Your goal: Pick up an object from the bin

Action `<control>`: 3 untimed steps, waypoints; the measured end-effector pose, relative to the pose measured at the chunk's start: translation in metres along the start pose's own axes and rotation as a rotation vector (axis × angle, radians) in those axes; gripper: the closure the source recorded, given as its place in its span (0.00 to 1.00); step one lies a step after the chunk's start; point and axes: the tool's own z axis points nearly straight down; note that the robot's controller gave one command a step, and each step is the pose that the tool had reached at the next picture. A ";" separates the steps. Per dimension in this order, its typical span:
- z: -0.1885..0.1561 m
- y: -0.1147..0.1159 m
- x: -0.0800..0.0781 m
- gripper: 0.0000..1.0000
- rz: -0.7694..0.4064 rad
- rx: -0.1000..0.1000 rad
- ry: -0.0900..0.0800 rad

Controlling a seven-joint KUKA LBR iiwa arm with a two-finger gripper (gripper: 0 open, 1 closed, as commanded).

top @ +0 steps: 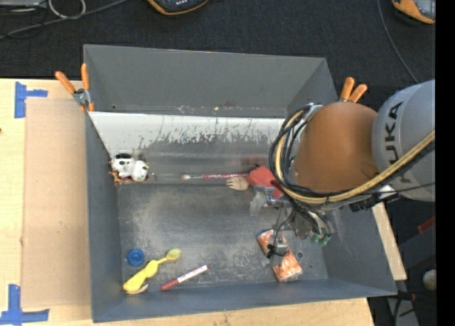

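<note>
**The gripper is down low by the front right corner of the bin**

The gripper [286, 234] is low inside the grey bin [213, 90], near the front right corner of the bin's floor. The arm's big orange cover [334, 147] and a bunch of black and yellow cables [284, 168] sit above it and hide a lot of it. It is not clear if the gripper is spread apart or pressed together. It is also not clear if it pinches anything.

A small orange and white thing [268, 241] lies on the floor at the gripper's side, toward the left wall. It touches the gripper or lies just beside it; it is hard to see which. An orange packet [287, 269] lies a bit closer to the front wall, near the same corner.

Behind the gripper, by the back edge of the floor, a little doll with a red top [259, 175] lies partly under the cables. A long thin stick [199, 176] lies along that back edge. A black and white toy animal [129, 168] sits in the back left corner.

Near the front left corner lie a blue cap [134, 256], a yellow thing with a long handle [148, 275] and a red and white stick [183, 277], all well apart from the gripper
</note>
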 end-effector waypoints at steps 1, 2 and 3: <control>-0.004 0.000 -0.002 0.00 0.001 0.000 -0.008; 0.090 -0.087 -0.001 0.00 0.004 0.000 -0.009; 0.075 -0.102 0.008 0.00 0.093 -0.004 -0.013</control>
